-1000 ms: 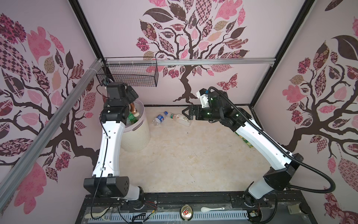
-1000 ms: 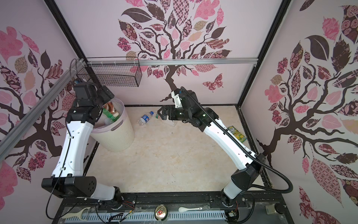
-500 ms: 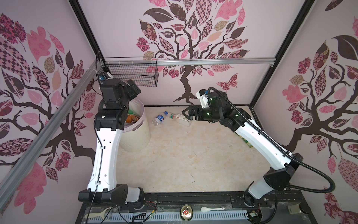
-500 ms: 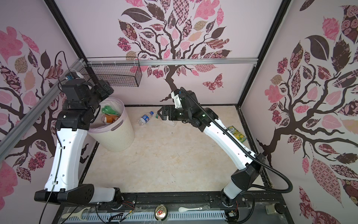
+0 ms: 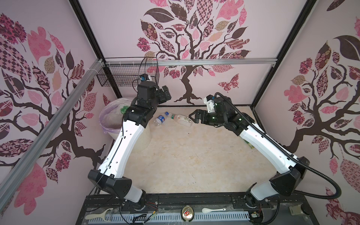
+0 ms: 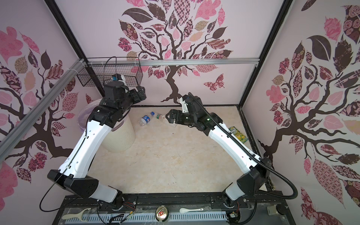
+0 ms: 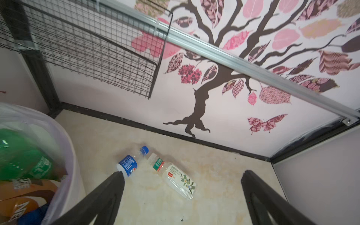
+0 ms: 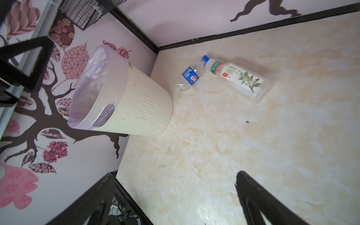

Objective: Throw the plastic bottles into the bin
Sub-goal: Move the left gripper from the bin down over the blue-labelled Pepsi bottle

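Left arm (image 5: 124, 148): forearm rises steeply from a folded elbow and the wrist is held high. Left gripper (image 5: 167, 94): jaws spread wide, nothing between them. Right arm (image 5: 261, 144): reaches forward and inward, wrist well above the table. Right gripper (image 5: 193, 117): jaws wide apart, empty.

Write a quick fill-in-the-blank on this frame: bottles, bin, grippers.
1. The count of bottles lying on the floor is ___.
2. The one nearer the bin has a ___ label.
3. The left gripper and the right gripper are both ___ and hold nothing.
4. The green bottle lies inside the ___.

Missing words: two; blue; open; bin.
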`<act>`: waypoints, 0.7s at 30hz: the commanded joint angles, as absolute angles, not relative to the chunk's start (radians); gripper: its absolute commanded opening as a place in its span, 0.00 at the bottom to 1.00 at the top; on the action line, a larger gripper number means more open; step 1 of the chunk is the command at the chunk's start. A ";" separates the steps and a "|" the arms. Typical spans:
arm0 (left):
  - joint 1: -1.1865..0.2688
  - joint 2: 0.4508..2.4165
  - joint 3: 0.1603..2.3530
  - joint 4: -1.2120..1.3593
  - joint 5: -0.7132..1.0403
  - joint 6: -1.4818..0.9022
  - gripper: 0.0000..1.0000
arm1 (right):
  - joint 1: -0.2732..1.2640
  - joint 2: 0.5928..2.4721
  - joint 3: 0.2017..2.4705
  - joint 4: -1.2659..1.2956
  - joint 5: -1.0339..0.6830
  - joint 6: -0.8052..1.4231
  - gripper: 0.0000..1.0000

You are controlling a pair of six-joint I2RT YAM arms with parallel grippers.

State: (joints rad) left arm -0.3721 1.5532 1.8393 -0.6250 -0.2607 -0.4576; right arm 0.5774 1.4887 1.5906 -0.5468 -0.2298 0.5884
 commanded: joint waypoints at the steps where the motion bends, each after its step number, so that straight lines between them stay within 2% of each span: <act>1: -0.402 1.633 1.810 -0.627 -0.279 -0.411 0.98 | 0.538 1.405 1.574 -0.531 -0.219 0.617 1.00; 13: -0.419 1.930 1.860 -0.768 -0.459 -0.284 0.98 | 0.537 1.402 1.560 -0.581 -0.160 0.511 0.99; 21: -0.358 2.109 1.976 -0.844 -0.501 -0.233 0.98 | 0.538 1.491 1.601 -0.581 -0.178 0.492 0.99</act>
